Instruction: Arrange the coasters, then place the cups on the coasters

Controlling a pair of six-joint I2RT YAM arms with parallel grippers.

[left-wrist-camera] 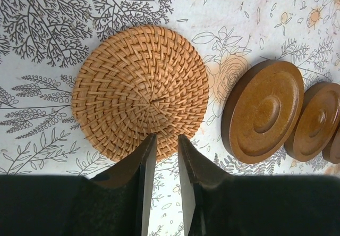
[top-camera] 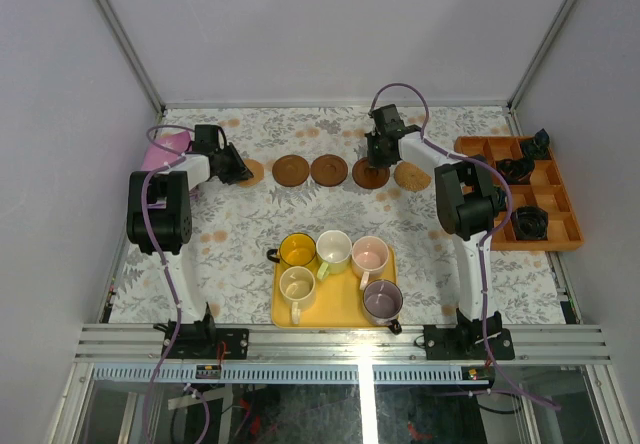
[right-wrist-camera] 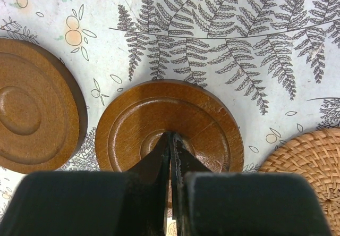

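Note:
Five coasters lie in a row across the far part of the table: a woven tan coaster [top-camera: 252,173], three dark brown coasters [top-camera: 291,170] [top-camera: 328,169] [top-camera: 368,176] and a second tan coaster [top-camera: 412,176]. My left gripper [left-wrist-camera: 164,136] hovers at the near rim of the left woven coaster [left-wrist-camera: 141,87]; its jaws stand a narrow gap apart, with the coaster's rim showing between their tips. My right gripper [right-wrist-camera: 171,134] is shut, its tips over the centre of the third dark coaster [right-wrist-camera: 175,106]. A yellow cup [top-camera: 298,250], two cream cups [top-camera: 334,247] [top-camera: 298,285], a pink cup [top-camera: 371,255] and a grey-purple cup [top-camera: 382,299] stand on the yellow tray [top-camera: 335,319].
An orange divided tray [top-camera: 563,232] with small black objects sits at the right edge, close to the right arm. A pink object [top-camera: 165,149] lies at the far left behind the left arm. Metal frame posts and white walls enclose the table.

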